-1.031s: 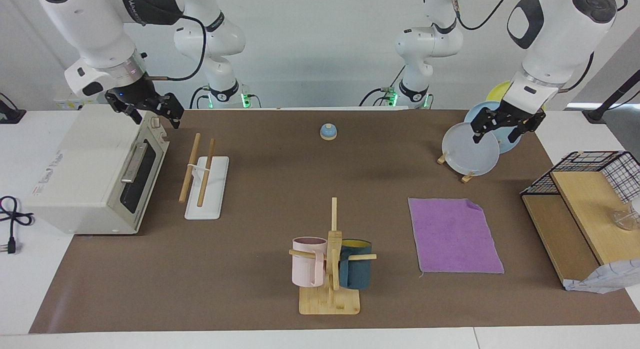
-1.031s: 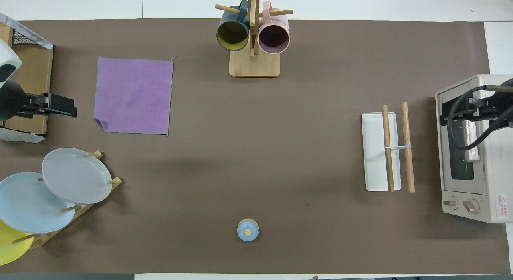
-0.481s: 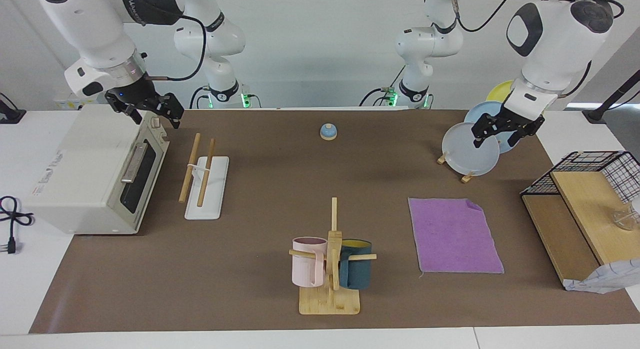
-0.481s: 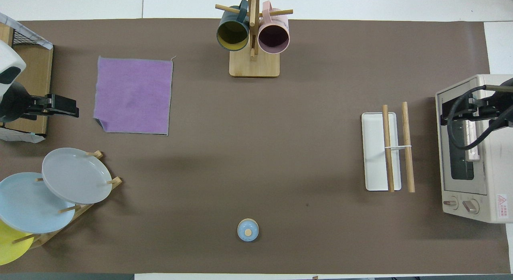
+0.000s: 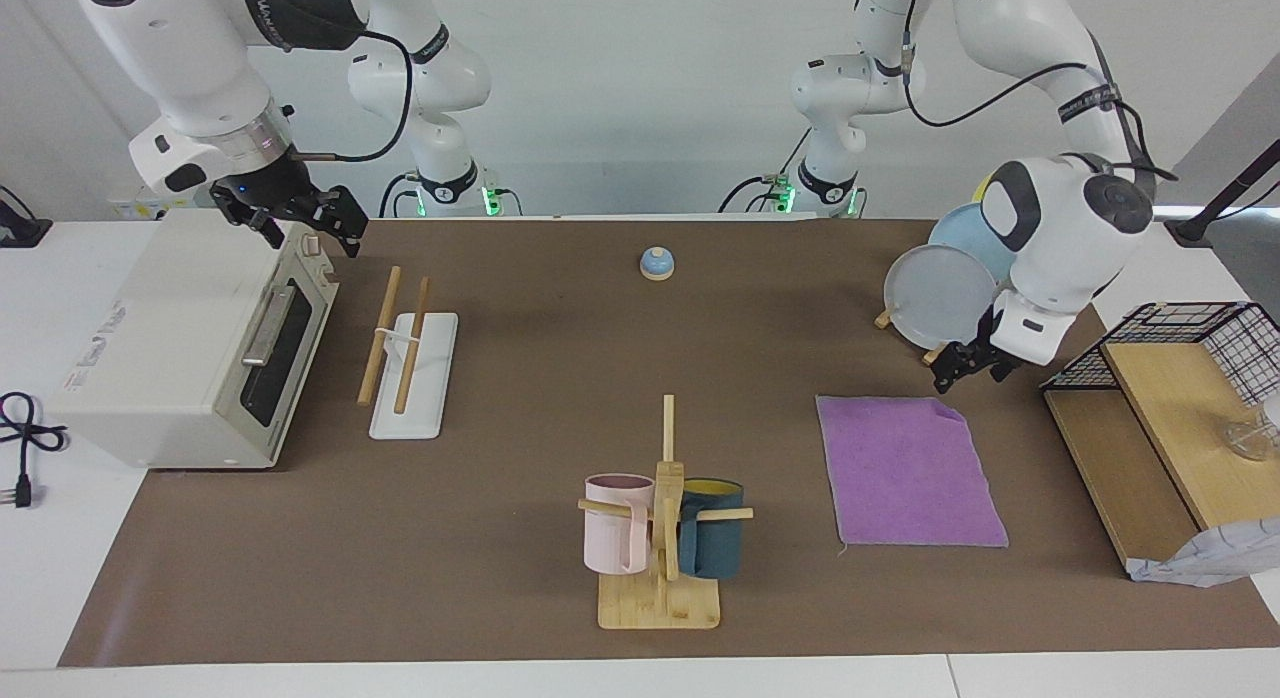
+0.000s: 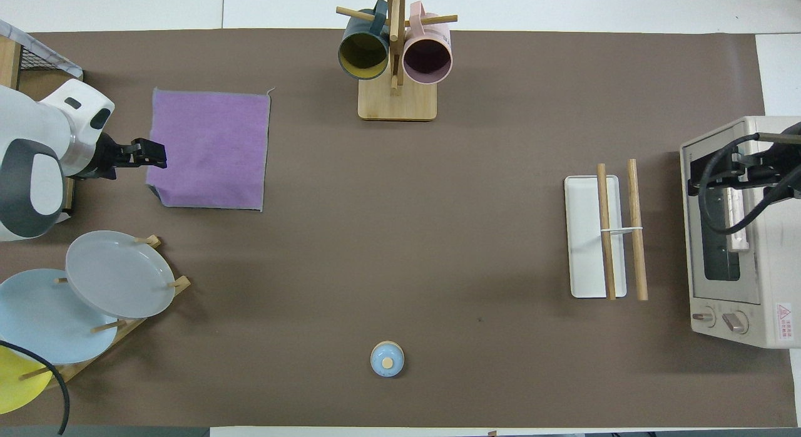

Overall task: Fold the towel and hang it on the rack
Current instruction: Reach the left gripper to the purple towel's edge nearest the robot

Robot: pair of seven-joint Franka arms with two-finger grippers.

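**One purple towel flat, both grippers empty**

The purple towel (image 5: 910, 472) lies spread on the brown mat, one corner curled over, just under the left gripper (image 5: 966, 370), whose fingers are parted and hold nothing. The plate stand (image 5: 935, 300) sits beside that gripper. The right gripper (image 5: 300, 221) waits, fingers spread, over the toaster oven (image 5: 190, 338), with the rack (image 5: 408, 360) below and beside it.

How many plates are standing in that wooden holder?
3, all in the plate stand at the left arm's end of the table: grey plate farthest from the robots, light blue plate next, yellow plate nearest, partly cut off.
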